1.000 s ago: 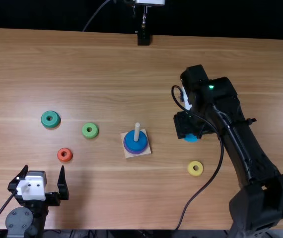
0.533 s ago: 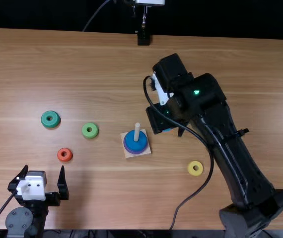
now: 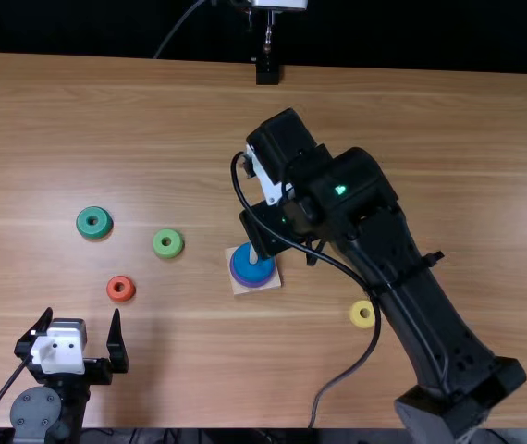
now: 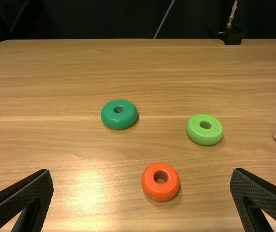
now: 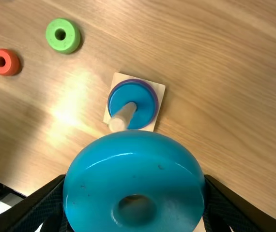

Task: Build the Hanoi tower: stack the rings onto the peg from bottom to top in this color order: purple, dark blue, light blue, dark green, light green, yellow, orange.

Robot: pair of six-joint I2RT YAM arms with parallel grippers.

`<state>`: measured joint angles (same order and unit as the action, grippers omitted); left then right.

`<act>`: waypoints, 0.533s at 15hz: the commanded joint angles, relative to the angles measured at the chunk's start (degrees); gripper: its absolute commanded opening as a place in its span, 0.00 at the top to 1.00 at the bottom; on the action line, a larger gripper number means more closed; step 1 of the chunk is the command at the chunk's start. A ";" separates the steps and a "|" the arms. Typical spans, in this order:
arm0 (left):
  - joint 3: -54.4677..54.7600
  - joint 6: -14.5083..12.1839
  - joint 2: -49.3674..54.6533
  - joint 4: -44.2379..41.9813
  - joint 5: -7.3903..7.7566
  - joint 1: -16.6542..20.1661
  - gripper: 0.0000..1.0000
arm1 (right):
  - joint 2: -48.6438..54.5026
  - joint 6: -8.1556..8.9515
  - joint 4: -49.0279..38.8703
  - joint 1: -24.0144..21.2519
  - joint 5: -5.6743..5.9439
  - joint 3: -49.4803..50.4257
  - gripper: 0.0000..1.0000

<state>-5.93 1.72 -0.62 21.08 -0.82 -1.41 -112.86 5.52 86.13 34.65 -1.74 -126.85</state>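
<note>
My right gripper is over the wooden base in the top view. In the right wrist view, my right gripper is shut on the light blue ring, held near the peg; whether they touch I cannot tell. The dark blue ring lies on the purple ring around that peg. My left gripper stands open at the lower left; the left wrist view shows my left gripper with the orange ring beyond its fingers.
The dark green ring and light green ring lie left of the base. Right of it lies the yellow ring, close to the right arm's cable. A black stand is at the far edge.
The right arm has swung left across the table, bringing the light blue ring from the right to the peg. The left arm and the loose rings have kept still.
</note>
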 commanded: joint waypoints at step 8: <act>5.93 -0.24 0.62 4.55 0.82 -0.08 0.00 | -5.00 2.07 -0.74 2.88 -0.27 -1.74 0.91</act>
<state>-5.93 1.69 -0.62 21.06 -0.82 -1.41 -117.14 6.96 85.52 37.01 -1.72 -126.85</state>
